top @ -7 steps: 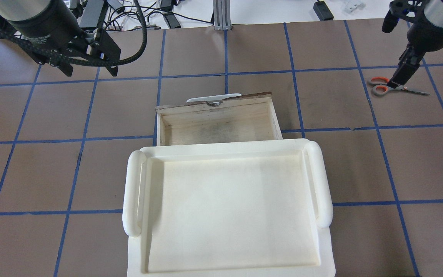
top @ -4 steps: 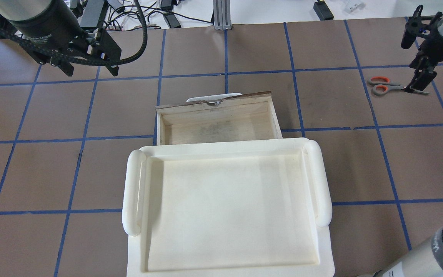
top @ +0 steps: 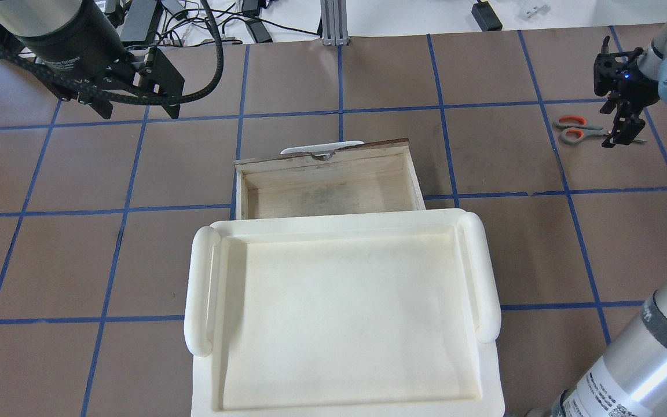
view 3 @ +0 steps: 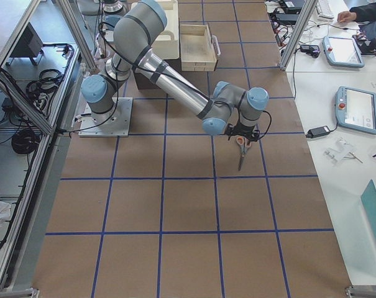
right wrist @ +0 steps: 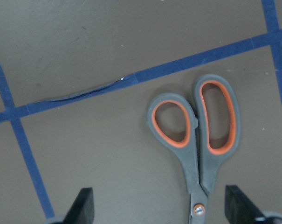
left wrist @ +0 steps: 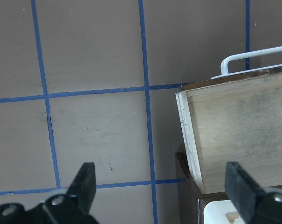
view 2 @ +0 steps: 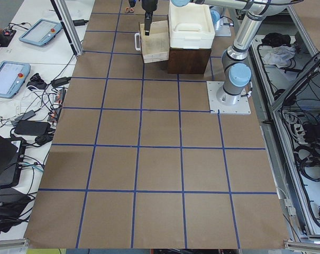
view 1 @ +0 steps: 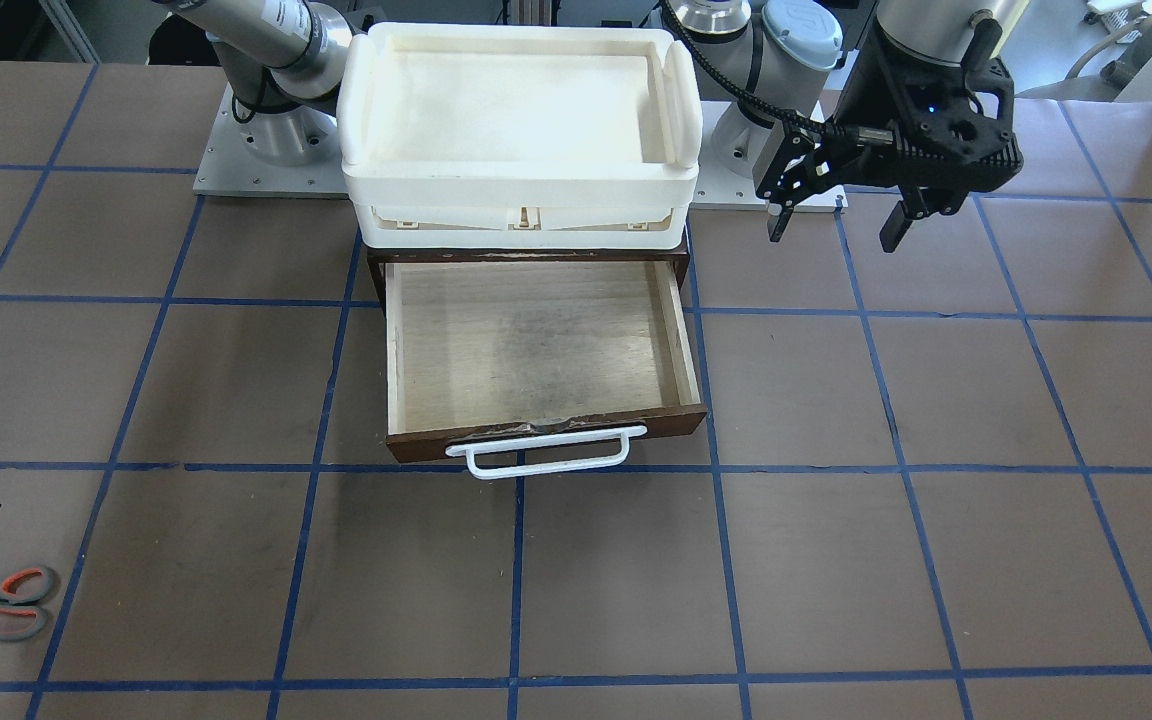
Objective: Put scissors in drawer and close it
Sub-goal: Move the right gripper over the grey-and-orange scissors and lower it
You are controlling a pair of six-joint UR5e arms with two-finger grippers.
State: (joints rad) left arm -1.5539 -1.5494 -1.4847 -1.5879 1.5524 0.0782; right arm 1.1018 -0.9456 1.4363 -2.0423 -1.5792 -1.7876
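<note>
The scissors point(top: 575, 130) lie flat on the brown table at the far right, orange-lined loops point(right wrist: 196, 126) towards the drawer; they also show in the front view point(view 1: 1, 603). My right gripper point(top: 623, 136) hangs open just above them over the pivot and blades, its fingers point(right wrist: 84, 205) on either side of the pivot and holding nothing. The drawer point(top: 327, 185) is pulled open and empty, with its white bar handle point(view 1: 546, 455) on the dark front. My left gripper point(view 1: 836, 230) is open and empty, high above the table to the left of the drawer point(left wrist: 238, 130).
A white plastic tray point(top: 200, 278) sits on top of the dark brown case point(view 1: 376, 262) behind the drawer. Blue tape lines grid the table. My right arm's elbow point(top: 640, 359) crosses the near right corner. Cables and tablets lie beyond the table's far edge.
My right gripper has moved from above the scissors' handles to above the pivot and blades and has turned. Its arm has swung into the overhead view's lower right. The left arm has barely moved.
</note>
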